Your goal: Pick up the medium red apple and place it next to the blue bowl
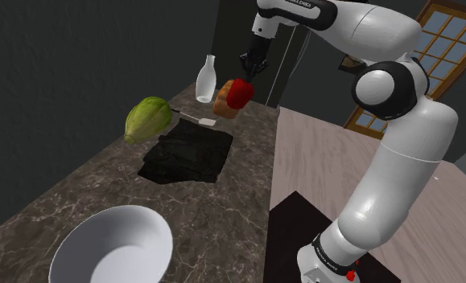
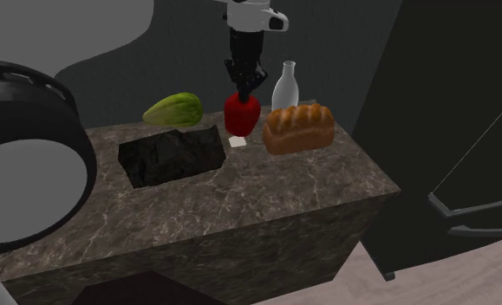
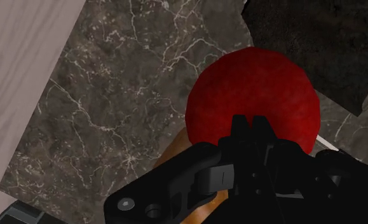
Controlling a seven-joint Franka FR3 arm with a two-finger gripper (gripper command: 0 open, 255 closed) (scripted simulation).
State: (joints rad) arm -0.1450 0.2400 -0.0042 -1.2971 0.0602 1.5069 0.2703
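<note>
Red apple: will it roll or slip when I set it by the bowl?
The red apple looks round and smooth, so it may roll once released on the flat counter. The gripper seems to pinch only its top, so it could slip; move gently.

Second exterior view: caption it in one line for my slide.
Black jaws clasp the red apple just above the marbled counter, between a green fruit and a bread loaf.

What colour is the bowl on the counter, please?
The bowl is white; the shoulder view shows it best.
</note>
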